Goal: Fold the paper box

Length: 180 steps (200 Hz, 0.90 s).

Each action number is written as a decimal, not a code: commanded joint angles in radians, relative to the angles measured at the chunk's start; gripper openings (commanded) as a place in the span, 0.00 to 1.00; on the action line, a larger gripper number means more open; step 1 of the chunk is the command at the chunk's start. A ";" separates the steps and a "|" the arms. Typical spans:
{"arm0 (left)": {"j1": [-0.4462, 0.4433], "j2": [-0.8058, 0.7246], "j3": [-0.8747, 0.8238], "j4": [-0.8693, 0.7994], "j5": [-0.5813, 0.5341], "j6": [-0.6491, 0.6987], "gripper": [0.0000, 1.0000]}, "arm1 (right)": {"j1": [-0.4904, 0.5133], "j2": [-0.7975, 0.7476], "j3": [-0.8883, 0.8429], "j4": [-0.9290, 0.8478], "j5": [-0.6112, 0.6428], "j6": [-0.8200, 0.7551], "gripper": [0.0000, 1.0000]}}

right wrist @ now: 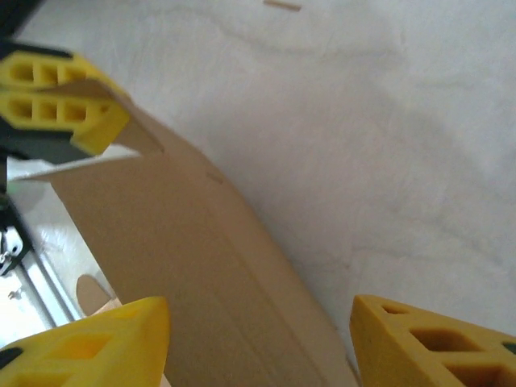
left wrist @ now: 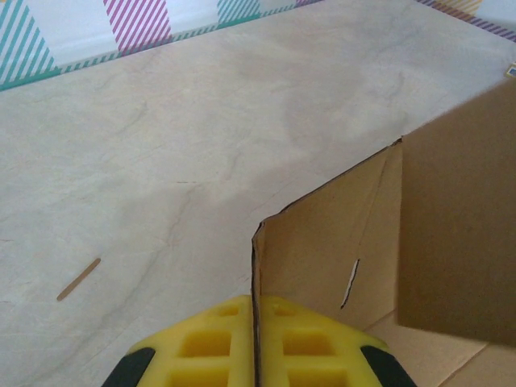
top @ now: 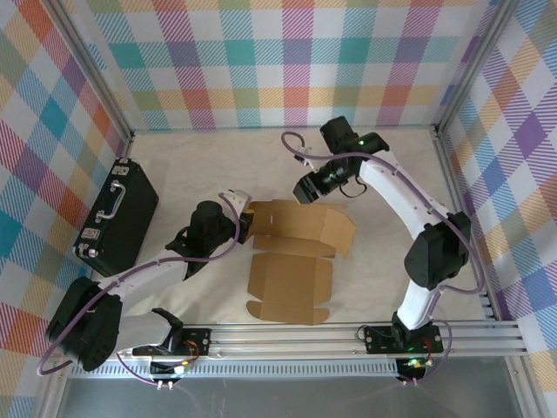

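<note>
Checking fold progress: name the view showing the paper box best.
Top external: the whole paper box shows, near panel flat. Left wrist gives one upright flap pinched by the left end effector; right wrist, a panel between the open fingers of the right end effector.

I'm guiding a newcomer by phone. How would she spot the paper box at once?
Look at the pale table walled by plaid panels. Near its middle lies the paper box. It is brown cardboard, half flat with flaps raised, unlike the black handled case at the left.
</note>
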 commanded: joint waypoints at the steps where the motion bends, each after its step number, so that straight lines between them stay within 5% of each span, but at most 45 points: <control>1: 0.004 -0.007 0.008 0.036 -0.013 0.013 0.00 | 0.002 -0.016 -0.047 0.014 -0.043 -0.040 0.56; 180: 0.004 0.003 0.022 0.009 0.001 -0.005 0.00 | 0.071 0.014 -0.151 0.108 0.007 -0.342 0.67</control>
